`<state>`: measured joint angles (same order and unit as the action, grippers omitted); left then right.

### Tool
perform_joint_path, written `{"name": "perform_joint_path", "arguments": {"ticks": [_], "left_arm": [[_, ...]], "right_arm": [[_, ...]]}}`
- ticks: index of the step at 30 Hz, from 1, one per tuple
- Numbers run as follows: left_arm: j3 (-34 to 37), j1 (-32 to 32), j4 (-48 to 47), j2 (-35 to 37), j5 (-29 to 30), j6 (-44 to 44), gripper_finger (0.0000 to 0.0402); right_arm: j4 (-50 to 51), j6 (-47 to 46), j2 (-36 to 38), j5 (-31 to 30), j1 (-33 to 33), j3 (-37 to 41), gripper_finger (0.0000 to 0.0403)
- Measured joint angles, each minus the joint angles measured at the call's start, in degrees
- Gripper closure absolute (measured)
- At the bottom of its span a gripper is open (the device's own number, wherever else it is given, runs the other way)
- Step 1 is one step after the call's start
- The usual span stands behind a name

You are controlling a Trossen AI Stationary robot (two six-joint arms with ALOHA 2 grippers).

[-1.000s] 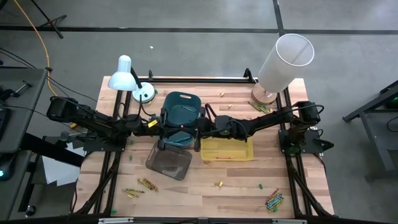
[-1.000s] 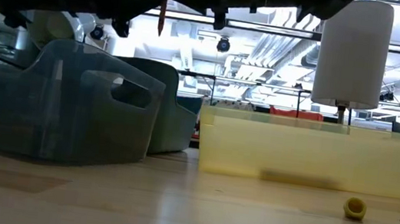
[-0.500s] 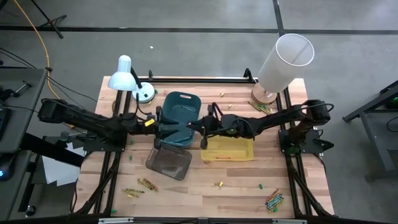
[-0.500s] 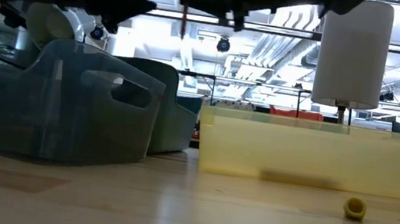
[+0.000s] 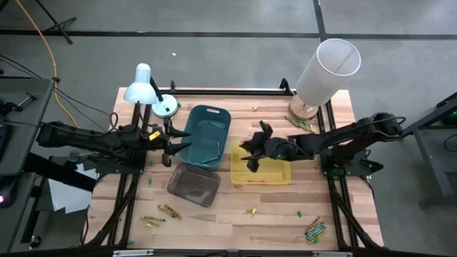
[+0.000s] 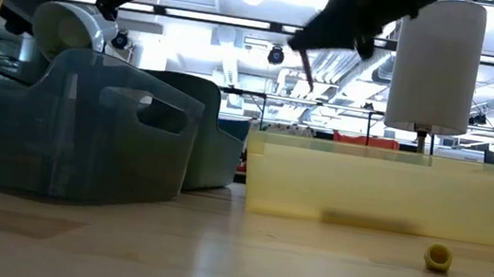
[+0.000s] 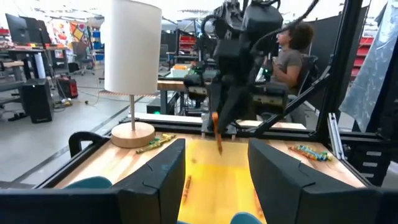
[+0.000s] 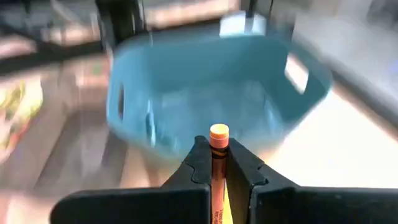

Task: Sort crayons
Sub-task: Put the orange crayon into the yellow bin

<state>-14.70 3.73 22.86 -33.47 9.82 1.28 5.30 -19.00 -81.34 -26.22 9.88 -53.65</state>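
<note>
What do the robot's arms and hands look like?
Both arms are dark, nearly black, built from jointed tube-like links. The left arm has a small yellow mark near its wrist. The right hand has two chunky black fingers with angular, notched tips. The left hand has broad dark fingers too.

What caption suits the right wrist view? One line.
Right gripper clamps an orange crayon upright, facing the teal bin.

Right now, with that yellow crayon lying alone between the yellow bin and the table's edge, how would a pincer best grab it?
Around its middle, coming straight down. The yellow crayon lies flat on the table with bare wood close round it, so there is room to close across its thin width.
</note>
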Motion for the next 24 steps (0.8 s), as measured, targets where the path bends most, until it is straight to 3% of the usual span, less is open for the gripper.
{"name": "perform_joint_path", "arguments": {"ticks": [5,11,16,24], "left_arm": [[0.00,0.00,0.17,0.02,1.03,0.00,0.0240],[0.00,0.00,1.05,0.02,1.49,0.00,0.0240],[0.00,0.00,1.14,0.02,1.52,-2.83,0.0240],[0.00,0.00,0.87,0.02,1.73,-2.98,0.0240]], "right_arm": [[20.11,-8.25,-5.65,3.05,-0.15,-4.96,0.0400],[32.31,-6.27,-16.30,8.60,-1.49,-10.89,0.0400],[40.03,-3.98,-21.51,8.72,-2.80,-15.95,0.0400],[40.58,-4.48,-22.08,11.90,-3.57,-18.40,0.0370]]}}
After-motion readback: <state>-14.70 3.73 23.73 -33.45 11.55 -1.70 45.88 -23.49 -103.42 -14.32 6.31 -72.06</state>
